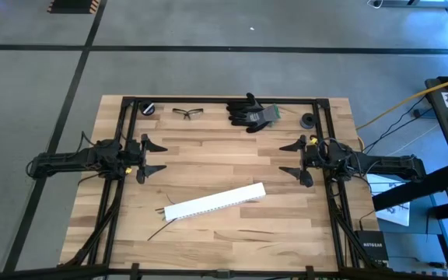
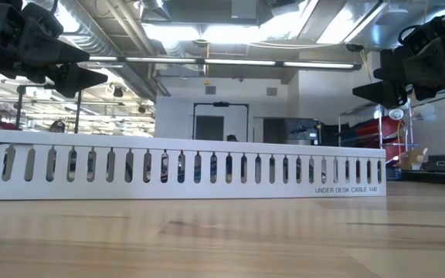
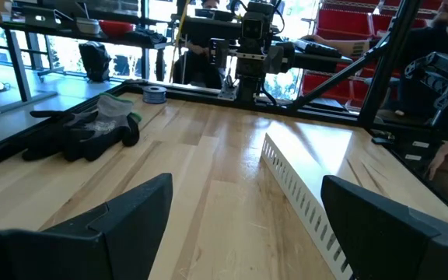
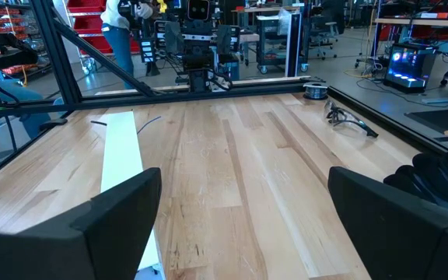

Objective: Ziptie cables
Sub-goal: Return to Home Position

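While I am holding my left end effector (image 1: 162, 155) and right end effector (image 1: 284, 159) above the counter (image 1: 208, 249), fingers spread apart and empty, the cables (image 1: 159, 230) are lying inside the white duct (image 1: 215, 201) beside the gap between them, dark ends poking out nearer the left one.

Left claw (image 1: 159, 156) spread wide, held level; right claw (image 1: 285, 159) likewise, facing it.
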